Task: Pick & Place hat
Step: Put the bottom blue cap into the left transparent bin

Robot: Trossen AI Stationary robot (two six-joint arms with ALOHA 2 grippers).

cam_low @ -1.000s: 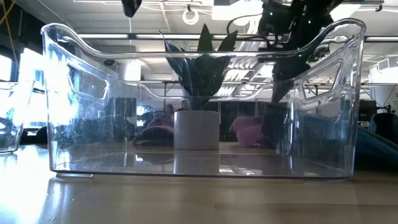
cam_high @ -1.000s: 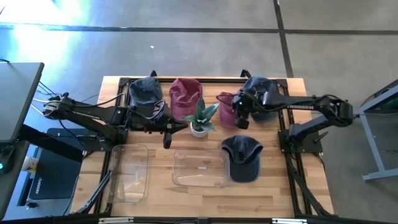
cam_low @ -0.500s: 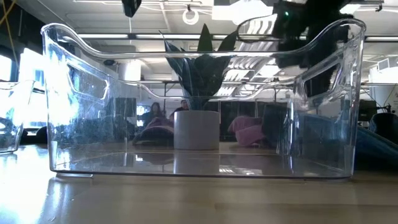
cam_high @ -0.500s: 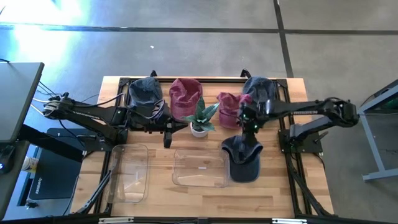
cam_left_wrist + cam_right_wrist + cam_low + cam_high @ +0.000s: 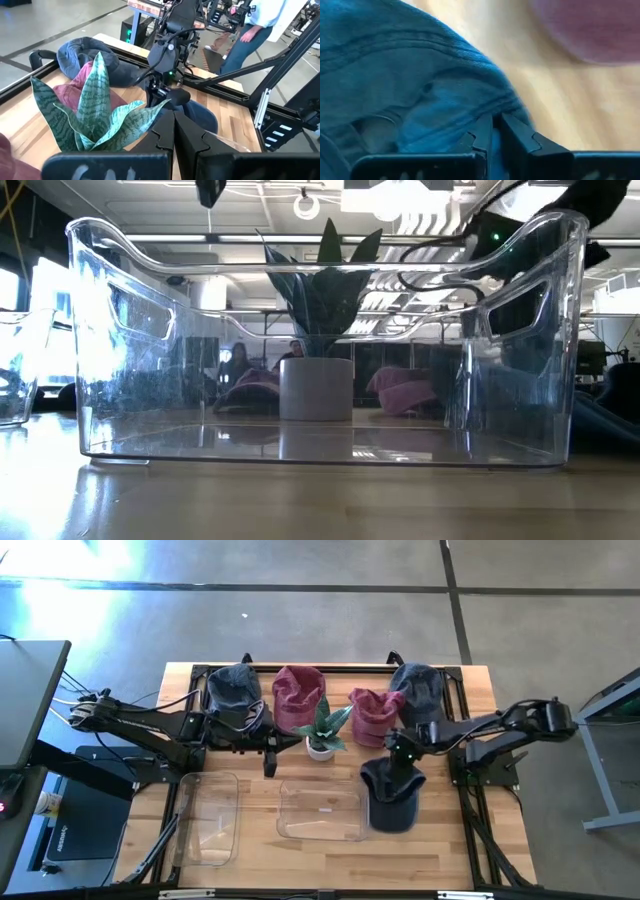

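A dark blue cap (image 5: 392,802) lies on the wooden table to the right of a clear bin (image 5: 322,812), brim toward the near edge. My right gripper (image 5: 400,758) has come down on the cap's crown and is shut on its cloth (image 5: 445,95). My left gripper (image 5: 268,766) is shut and holds nothing; it hangs beside the potted plant (image 5: 322,735), seen in its wrist view as (image 5: 174,122). Along the far edge lie other hats: dark blue (image 5: 232,688), maroon (image 5: 298,695), pink (image 5: 372,712) and blue (image 5: 418,688). My right gripper pinches a raised fold of the cap's crown (image 5: 492,112) between its two fingers, at the crown's far side. The fingers come from above, slanting down toward the near edge. The cap lies on the table, brim flat.
A second clear bin (image 5: 208,820) stands left of the first, near the front edge. The plant in its white pot stands mid-table between both arms. In the left wrist view a person (image 5: 260,30) walks in the room beyond the table.
My right gripper has moved from above the pink hat toward the table's near edge and down onto the blue cap's crown, tipping more steeply downward as it went. My left arm has kept still.
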